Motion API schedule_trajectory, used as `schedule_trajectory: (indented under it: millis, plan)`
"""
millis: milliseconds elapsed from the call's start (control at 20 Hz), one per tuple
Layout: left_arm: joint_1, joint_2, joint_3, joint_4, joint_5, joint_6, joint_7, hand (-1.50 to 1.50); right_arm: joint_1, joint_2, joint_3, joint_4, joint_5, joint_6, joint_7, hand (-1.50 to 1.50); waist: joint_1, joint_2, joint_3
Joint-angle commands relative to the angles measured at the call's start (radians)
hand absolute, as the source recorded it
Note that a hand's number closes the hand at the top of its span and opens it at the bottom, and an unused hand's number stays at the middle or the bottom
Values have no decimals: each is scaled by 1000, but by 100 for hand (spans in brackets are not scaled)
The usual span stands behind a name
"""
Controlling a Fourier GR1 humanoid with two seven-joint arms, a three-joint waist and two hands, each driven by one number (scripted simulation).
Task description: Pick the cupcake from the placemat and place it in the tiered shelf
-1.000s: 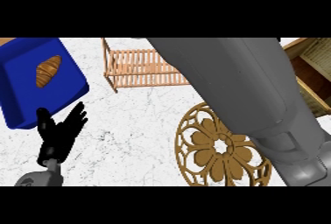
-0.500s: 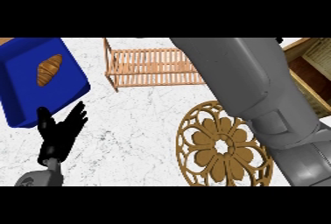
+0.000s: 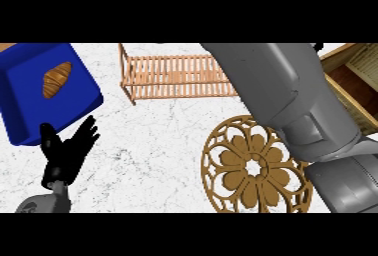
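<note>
While open, left hand [image 3: 68, 154] apart from shelf [image 3: 179, 75]

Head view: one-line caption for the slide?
Right forearm reaches over the wooden tiered shelf and round placemat; open left hand rests beside blue tray.

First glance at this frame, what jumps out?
A big grey forearm fills the right side, reaching up past the wooden slatted shelf and covering part of the round gold flower-pattern mat. At upper left sits a blue tray holding a croissant; the left hand rests open below it.
</note>
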Motion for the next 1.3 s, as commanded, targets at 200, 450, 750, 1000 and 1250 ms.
schedule_trajectory:
  millis: [200, 450, 750, 1000, 1250]
  plan:
    - [-2, -21, -6, 20, -13, 8, -11, 0, -66, 19, -16, 77, 17, 21, -15, 150, -4, -1, -1]
    - [-11, -13, 10, 30, 2, -4, -13, 0, -28, -8, -109, 53, -35, -119, -15, 150, -6, 2, -1]
    - [20, -31, -13, 12, -29, 20, -6, 0, -52, -11, -194, 16, -102, -181, -1, -150, -8, -3, -1]
    - [2, 14, 33, 21, 10, -21, -3, 0, 21, 44, -266, -37, -183, -292, -80, -150, -10, -2, -1]
    - [3, 22, 31, 24, 17, -43, 8, 0, -7, 11, -332, -73, -227, -380, -66, -150, -14, -4, -1]
